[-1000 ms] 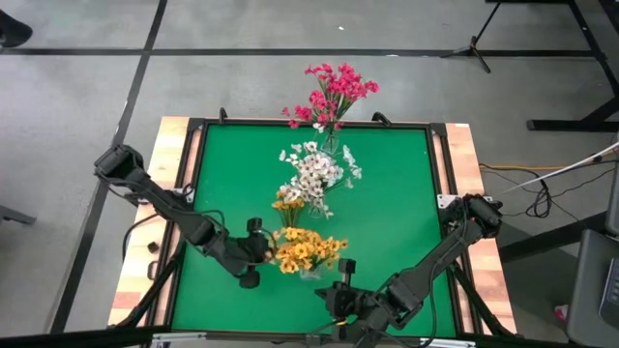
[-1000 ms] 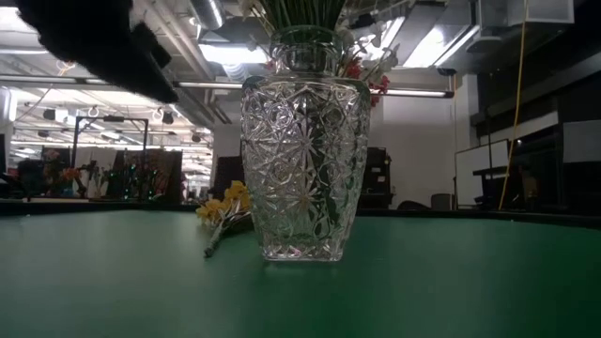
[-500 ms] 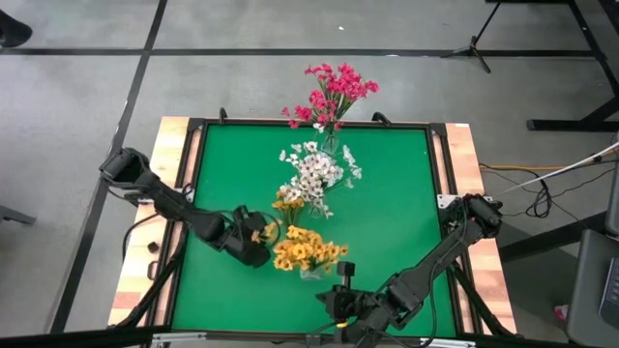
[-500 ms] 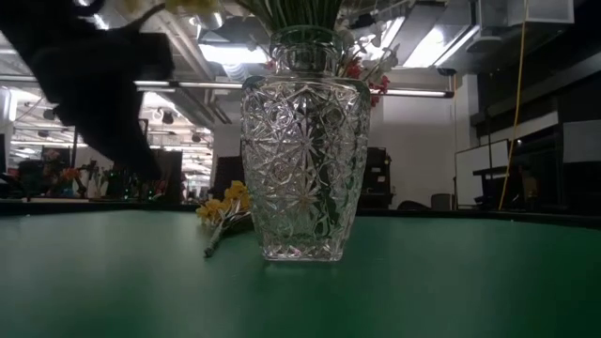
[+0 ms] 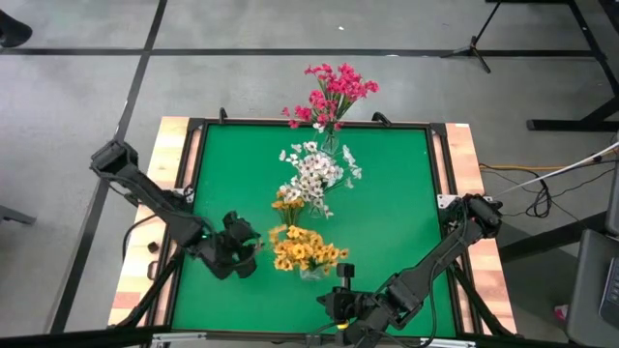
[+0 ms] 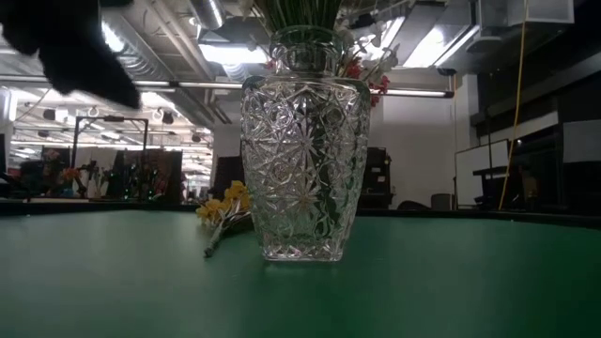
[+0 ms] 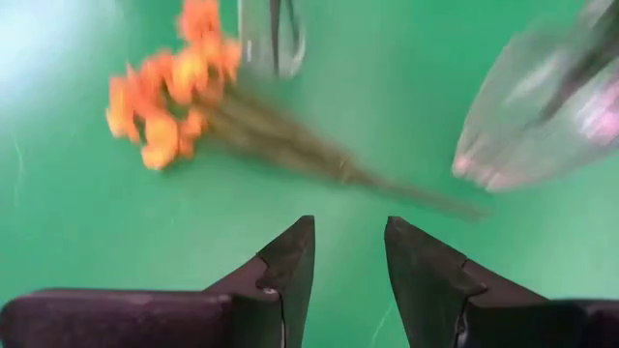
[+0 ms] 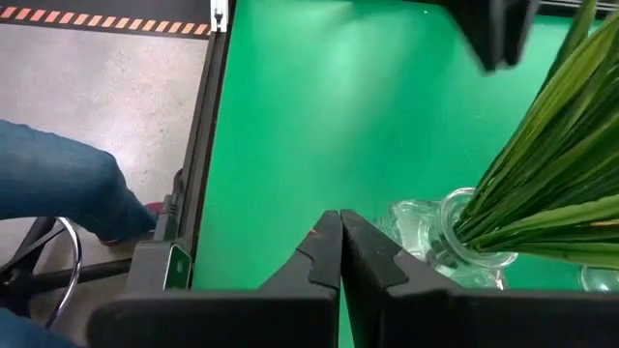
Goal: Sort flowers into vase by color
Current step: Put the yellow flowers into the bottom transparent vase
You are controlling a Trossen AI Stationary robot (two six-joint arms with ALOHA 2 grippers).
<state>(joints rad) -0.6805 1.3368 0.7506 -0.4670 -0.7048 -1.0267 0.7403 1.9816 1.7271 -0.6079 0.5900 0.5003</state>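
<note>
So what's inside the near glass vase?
The near vase holds green stems topped by yellow blossoms, which hide its mouth from above. Cut glass blurs the stems lower down, so whether there is water cannot be told.

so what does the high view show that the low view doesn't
Only the high view shows the full line of three vases: magenta-pink flowers at the far edge, white flowers in the middle, yellow-orange flowers nearest. It also shows the left gripper open, beside the yellow bunch, and the right gripper shut at the near edge.

Only the low view shows the cut-glass pattern of the nearest vase and the room behind.

Both show the loose yellow sprig lying on the green table.
</note>
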